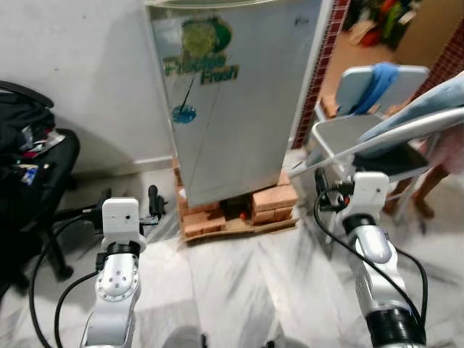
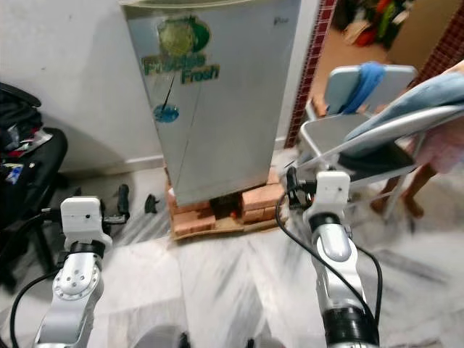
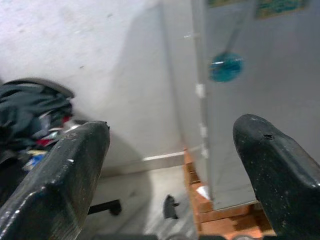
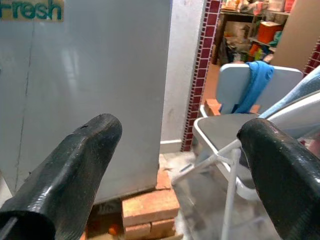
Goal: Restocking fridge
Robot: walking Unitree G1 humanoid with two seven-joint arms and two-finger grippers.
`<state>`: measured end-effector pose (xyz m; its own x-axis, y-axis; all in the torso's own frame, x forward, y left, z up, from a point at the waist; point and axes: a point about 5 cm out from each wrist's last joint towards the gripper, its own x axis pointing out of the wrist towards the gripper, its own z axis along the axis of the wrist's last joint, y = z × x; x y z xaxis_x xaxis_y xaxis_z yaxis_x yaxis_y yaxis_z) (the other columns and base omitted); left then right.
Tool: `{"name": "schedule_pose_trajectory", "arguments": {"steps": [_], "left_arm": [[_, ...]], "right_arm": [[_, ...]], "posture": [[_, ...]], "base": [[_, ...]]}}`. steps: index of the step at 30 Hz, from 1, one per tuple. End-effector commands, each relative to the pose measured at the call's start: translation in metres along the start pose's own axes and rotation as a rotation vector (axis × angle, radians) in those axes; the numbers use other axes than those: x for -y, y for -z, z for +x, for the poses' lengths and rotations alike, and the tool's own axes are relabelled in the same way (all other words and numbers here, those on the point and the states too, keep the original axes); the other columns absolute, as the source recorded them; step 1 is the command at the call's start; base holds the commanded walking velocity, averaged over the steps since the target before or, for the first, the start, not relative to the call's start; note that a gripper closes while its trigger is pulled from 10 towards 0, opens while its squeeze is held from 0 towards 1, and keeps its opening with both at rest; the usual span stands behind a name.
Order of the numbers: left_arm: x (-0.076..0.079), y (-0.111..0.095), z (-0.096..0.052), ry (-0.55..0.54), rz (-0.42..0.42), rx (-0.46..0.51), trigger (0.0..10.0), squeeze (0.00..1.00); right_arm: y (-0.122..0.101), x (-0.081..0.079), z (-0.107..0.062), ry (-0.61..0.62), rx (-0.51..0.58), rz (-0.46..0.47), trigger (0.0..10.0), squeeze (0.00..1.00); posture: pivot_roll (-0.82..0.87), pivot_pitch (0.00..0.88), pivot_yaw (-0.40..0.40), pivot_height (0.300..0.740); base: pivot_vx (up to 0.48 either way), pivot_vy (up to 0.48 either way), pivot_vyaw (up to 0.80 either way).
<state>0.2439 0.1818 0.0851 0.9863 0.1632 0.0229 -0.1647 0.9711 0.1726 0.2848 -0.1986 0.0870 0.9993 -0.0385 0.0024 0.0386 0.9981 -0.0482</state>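
Fridge (image 1: 232, 101) shut (on bricks (image 1: 272, 203)); both tools spread, empty.

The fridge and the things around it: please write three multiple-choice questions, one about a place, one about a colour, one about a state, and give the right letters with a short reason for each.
1. What does the fridge stand on?
A. a layer of bricks
B. a wooden table
C. a metal cart

2. What colour is the cloth hung over the back of the folding chair?
A. red
B. blue
C. yellow

3. In what state is the fridge door?
A. wide open
B. taken off
C. closed

Answers:
1. A: the bricks lie under the base of the fridge, on the floor.
2. B: the cloth draped on the chair back is blue.
3. C: the door front is flat and unbroken, with no inside showing. The left gripper and the right gripper are both open, holding nothing, and apart from the fridge.
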Motion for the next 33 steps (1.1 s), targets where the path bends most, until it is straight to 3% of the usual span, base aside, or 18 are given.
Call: {"name": "schedule_pose_trajectory", "arguments": {"steps": [1,11,22,33], "left_arm": [[-0.008,-0.002,0.006,-0.013,0.008,0.004,10.0,0.00],[-0.004,-0.012,0.017,0.035,-0.009,0.036,10.0,0.00],[0.005,-0.007,0.006,0.079,-0.026,0.031,10.0,0.00],[0.005,0.002,0.000,0.086,-0.037,-0.001,10.0,0.00]], "right_arm": [[-0.004,-0.010,0.001,-0.022,0.023,0.000,10.0,0.00],[-0.006,-0.027,0.005,-0.070,0.019,0.005,10.0,0.00],[-0.005,-0.028,0.007,-0.085,0.011,-0.002,10.0,0.00],[-0.006,-0.031,0.013,-0.120,0.010,-0.004,10.0,0.00]], "posture": [[0.12,0.009,0.015,0.740],[0.13,0.034,0.029,0.740],[0.15,0.062,0.008,0.740],[0.15,0.059,-0.008,0.740]], "base": [[0.000,0.000,0.00],[0.000,0.427,0.00],[0.000,0.477,0.00],[0.165,0.411,-0.80]]}}
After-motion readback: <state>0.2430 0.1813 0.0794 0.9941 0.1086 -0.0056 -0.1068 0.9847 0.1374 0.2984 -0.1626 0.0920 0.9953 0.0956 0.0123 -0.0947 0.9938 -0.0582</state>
